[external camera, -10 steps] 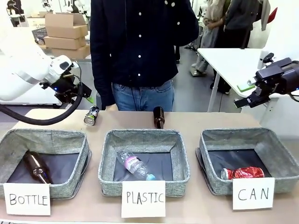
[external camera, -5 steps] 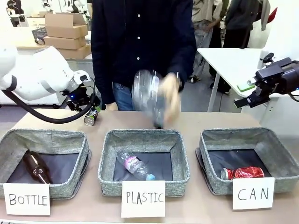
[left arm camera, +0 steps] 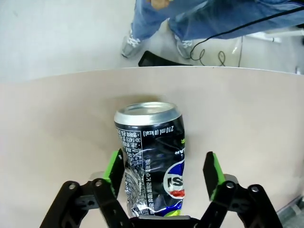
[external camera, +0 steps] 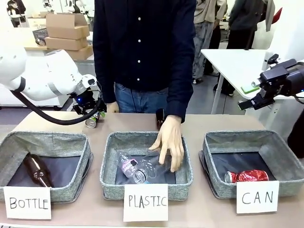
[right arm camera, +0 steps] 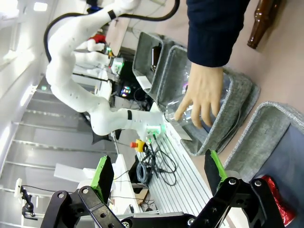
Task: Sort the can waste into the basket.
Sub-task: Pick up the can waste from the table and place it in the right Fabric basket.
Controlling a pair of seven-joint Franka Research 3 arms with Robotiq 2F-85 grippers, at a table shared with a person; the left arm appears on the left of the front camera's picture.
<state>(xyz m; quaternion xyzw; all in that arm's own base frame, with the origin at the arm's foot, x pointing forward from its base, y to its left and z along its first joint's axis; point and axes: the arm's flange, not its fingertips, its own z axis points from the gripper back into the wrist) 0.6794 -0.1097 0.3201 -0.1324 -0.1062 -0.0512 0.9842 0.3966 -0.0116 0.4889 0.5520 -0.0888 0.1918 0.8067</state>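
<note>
In the front view, the left gripper (external camera: 94, 114) is seen low over the far left of the table (external camera: 213, 122). It is right at the black can (external camera: 91, 122), which sits on the table behind the "BOTTLE" bin (external camera: 45, 140). The right gripper (external camera: 244, 104) is held high at the right, well apart from everything on the table. The red can (external camera: 247, 176) is found lying in the basket (external camera: 251, 137), which is fronted by the "CAN" card (external camera: 257, 196). A person's hand (external camera: 168, 142) is lowered into the "PLASTIC" bin (external camera: 145, 138), beside a clear plastic bottle (external camera: 142, 171).

In the left wrist view, the dented black can is framed between the green-padded fingers (left arm camera: 114, 171). They are spread open, one pad just beside the can's side, the other apart from it. The silver end is pointed away.

In the right wrist view, the fingers are spread wide with nothing between them. The red can is glimpsed at the bottom right corner, inside the basket, and the person's hand is seen in the middle bin.
</note>
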